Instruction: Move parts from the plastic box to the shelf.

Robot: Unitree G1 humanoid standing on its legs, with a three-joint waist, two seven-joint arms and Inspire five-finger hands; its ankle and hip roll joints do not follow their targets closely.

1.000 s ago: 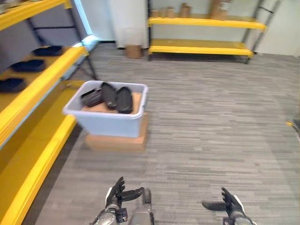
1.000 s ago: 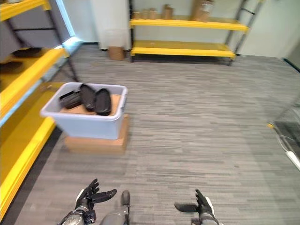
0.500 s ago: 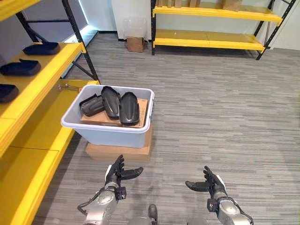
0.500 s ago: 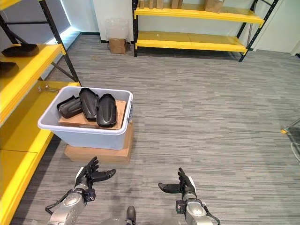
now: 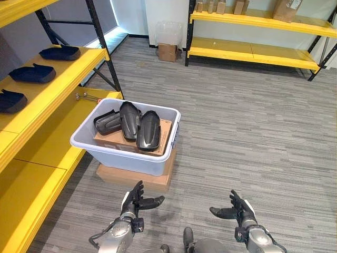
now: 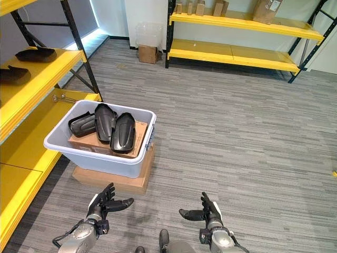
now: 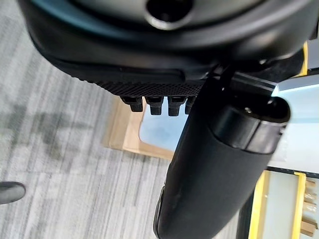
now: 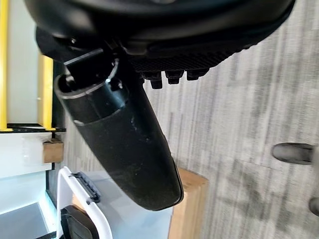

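We see three dark parts (image 5: 131, 124) lying side by side on a brown cardboard box (image 5: 113, 139) inside the pale plastic box (image 5: 126, 158), which rests on a flat cardboard carton (image 5: 134, 179) on the grey floor (image 5: 253, 132). Since half a second ago the whole picture has shifted, so the camera has moved; the box and its parts lie as before. The box stands just beside the yellow shelf (image 5: 47, 79) on our left, where more dark pieces (image 5: 31, 73) already sit. Our left hand (image 5: 136, 203) hangs near the carton's front with fingers spread and relaxed, holding nothing. Our right hand (image 5: 237, 211) is likewise loose and empty, well apart from the box.
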